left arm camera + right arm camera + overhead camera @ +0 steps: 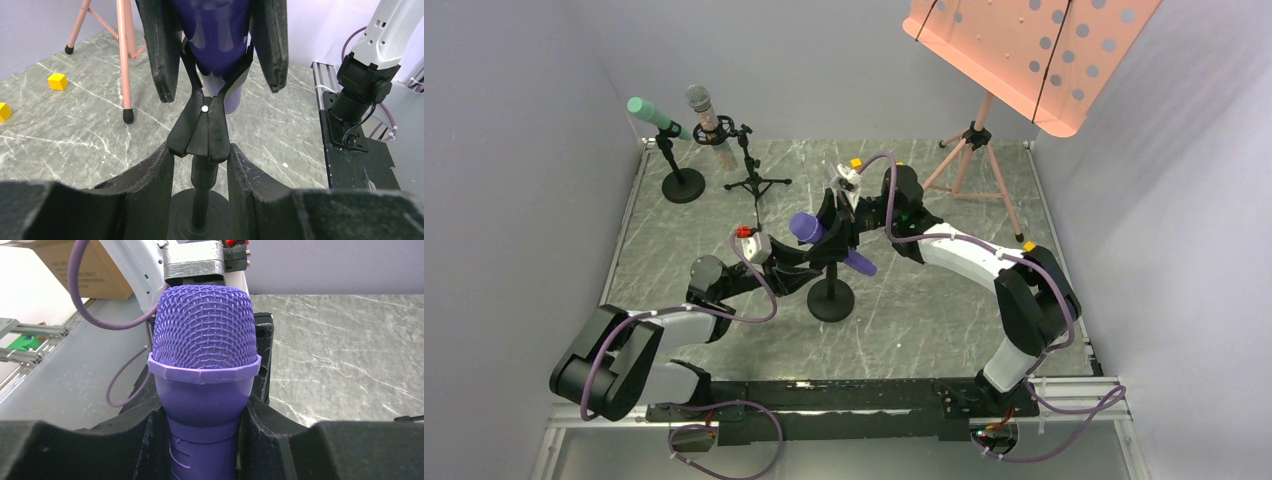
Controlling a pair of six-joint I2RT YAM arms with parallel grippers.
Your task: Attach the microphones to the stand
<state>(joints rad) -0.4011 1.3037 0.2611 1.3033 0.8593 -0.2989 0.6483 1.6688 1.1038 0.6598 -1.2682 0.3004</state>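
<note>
The purple microphone [829,243] lies tilted above a black stand [831,300] with a round base at mid-table. My right gripper [844,228] is shut on its body just below the mesh head [202,327], pads against both sides. My left gripper [200,155] is shut on the lower handles of the stand's spring clip [202,127]. The clip's upper arms sit around the purple microphone [220,35]. At the back left, the teal-green microphone [656,116] sits on a round-base stand [684,185]. The glittery microphone [706,120] sits on a tripod stand [754,182].
A pink music stand [1034,55] on a tripod [972,165] rises at the back right. Small yellow cubes [856,162] [1029,245] lie on the marble top. White walls close the left, back and right sides. The right arm's base [360,95] stands at the near edge.
</note>
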